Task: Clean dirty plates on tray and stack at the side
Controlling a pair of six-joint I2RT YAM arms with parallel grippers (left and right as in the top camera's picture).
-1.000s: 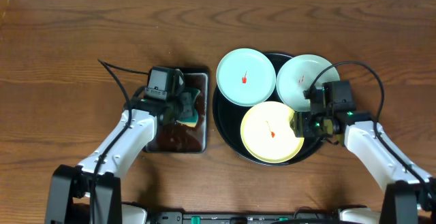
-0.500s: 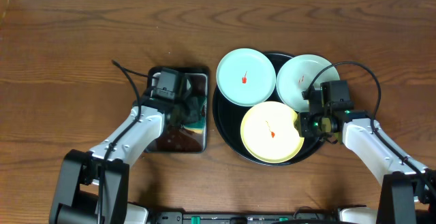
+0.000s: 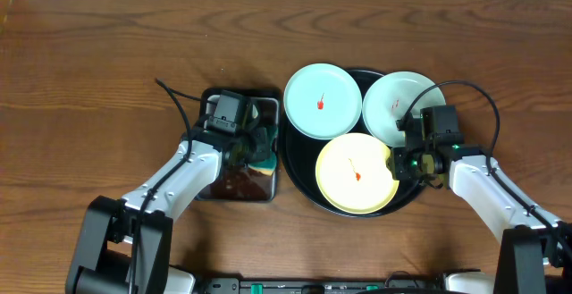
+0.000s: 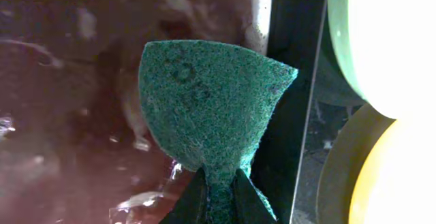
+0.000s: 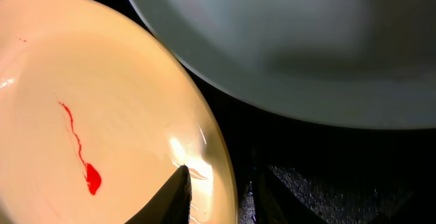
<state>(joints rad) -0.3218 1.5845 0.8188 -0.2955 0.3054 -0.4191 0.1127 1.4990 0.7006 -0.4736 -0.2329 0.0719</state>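
The black round tray (image 3: 298, 164) holds three plates: a pale blue-green plate (image 3: 322, 100) at the upper left, another (image 3: 402, 106) at the upper right, and a pale yellow plate (image 3: 356, 173) in front. Each has a red smear. My left gripper (image 3: 253, 147) is shut on a green scrub sponge (image 4: 211, 108) over the metal pan, close to the tray's left rim (image 4: 293, 81). My right gripper (image 5: 221, 197) straddles the yellow plate's right rim (image 5: 102, 81), one finger on top and one under, and is part open around it. The blue-green plate (image 5: 306, 40) lies just beyond.
A rectangular metal pan (image 3: 234, 185) of dark reddish liquid sits against the tray's left side; it also shows in the left wrist view (image 4: 61, 115). Bare wooden table (image 3: 89, 79) spreads to the left, back and far right. Cables trail from both wrists.
My left gripper has moved right with the sponge, from the pan's middle toward the tray. The pan shifted slightly right. The right gripper has barely moved.
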